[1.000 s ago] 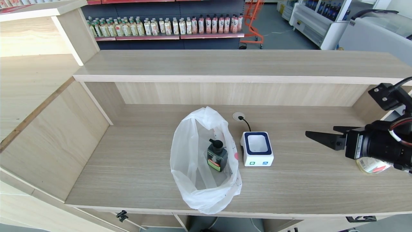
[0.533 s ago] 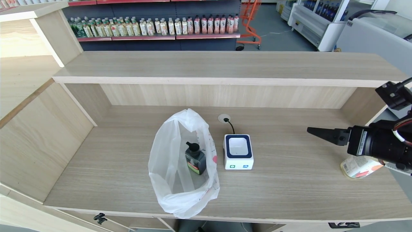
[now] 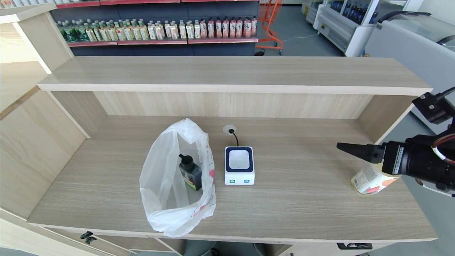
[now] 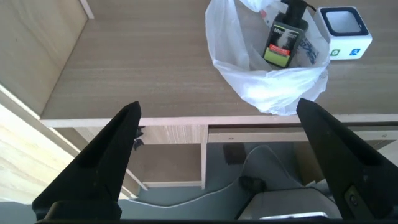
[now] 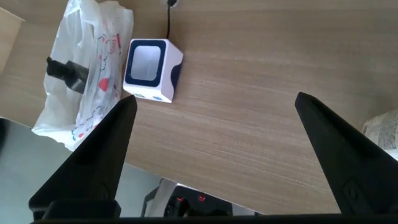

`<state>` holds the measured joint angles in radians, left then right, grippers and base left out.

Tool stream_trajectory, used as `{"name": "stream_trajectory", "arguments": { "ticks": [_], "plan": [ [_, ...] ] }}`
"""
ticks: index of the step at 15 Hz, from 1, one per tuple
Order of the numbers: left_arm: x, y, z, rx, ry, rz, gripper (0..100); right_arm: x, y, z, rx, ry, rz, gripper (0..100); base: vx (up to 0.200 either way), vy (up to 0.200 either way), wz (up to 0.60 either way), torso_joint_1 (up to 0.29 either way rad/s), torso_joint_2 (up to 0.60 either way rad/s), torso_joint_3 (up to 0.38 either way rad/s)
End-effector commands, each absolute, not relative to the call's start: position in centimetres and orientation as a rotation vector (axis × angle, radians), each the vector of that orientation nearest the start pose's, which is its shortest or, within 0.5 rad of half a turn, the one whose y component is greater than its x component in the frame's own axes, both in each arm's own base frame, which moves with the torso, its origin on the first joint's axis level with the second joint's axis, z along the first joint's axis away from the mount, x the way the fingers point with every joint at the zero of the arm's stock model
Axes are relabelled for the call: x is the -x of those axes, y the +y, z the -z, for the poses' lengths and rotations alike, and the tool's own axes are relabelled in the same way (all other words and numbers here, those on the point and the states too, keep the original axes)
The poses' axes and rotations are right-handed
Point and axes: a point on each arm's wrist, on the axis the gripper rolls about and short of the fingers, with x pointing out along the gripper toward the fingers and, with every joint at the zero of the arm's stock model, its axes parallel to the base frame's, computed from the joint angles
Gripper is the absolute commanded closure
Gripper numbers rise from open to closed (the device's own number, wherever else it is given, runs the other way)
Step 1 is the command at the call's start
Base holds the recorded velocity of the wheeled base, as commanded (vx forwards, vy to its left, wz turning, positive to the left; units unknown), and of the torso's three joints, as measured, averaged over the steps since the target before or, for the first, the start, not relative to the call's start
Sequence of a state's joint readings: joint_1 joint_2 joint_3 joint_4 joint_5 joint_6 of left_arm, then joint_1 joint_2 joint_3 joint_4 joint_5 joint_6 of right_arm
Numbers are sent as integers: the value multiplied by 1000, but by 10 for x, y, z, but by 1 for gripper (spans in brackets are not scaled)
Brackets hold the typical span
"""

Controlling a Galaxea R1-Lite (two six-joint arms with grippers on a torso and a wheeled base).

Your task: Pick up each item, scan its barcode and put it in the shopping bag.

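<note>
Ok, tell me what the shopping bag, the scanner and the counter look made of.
Shopping bag: thin plastic film, translucent white, crinkled; the bottle shows through. Scanner: apparently hard plastic, smooth white casing with dark blue frame. Counter: pale wood grain, matte, possibly laminate.

Black cylindrical wrist (image 3: 414, 164) at the frame's right edge carries a white label strip (image 3: 399, 160) and red-and-white cables (image 3: 440, 139). The right gripper (image 3: 340, 146) has tapered matte black fingers (image 3: 359, 152).

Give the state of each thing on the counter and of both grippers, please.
shopping bag: open, standing.
pump bottle: inside the bag.
scanner: cable attached, window up.
labelled bottle: on the counter, not held.
left gripper: open, empty.
right gripper: open, empty.
</note>
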<state>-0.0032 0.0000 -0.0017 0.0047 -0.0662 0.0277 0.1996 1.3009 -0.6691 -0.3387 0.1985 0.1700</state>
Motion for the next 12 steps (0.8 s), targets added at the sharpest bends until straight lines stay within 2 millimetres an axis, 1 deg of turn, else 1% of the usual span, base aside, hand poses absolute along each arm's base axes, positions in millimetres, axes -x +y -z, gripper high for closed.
{"name": "stream_trajectory", "arguments": {
  "ticks": [1, 4, 6, 9, 12],
  "plan": [
    [23, -1, -75, -27, 4, 68, 0, -199, 44, -216, -167, 332, -366, 0, -200, 0, 0, 12, 2, 2],
    [23, -1, -75, -27, 4, 68, 0, -199, 44, -215, -167, 337, -366, 0, -200, 0, 0, 12, 10, -6],
    [23, -1, -75, -29, 4, 68, 0, -199, 44, -215, -167, 337, -366, 0, 0, 0, 0, 0, 0, 0],
    [23, -1, -75, -29, 4, 68, 0, -199, 42, -209, -167, 359, -342, 0, 0, -200, 0, -4, 2, 1],
    [23, -1, -75, -29, 4, 68, 0, -203, 36, -199, -149, 410, -208, 0, 0, -200, 0, 1, 4, 2]
  ]
}}
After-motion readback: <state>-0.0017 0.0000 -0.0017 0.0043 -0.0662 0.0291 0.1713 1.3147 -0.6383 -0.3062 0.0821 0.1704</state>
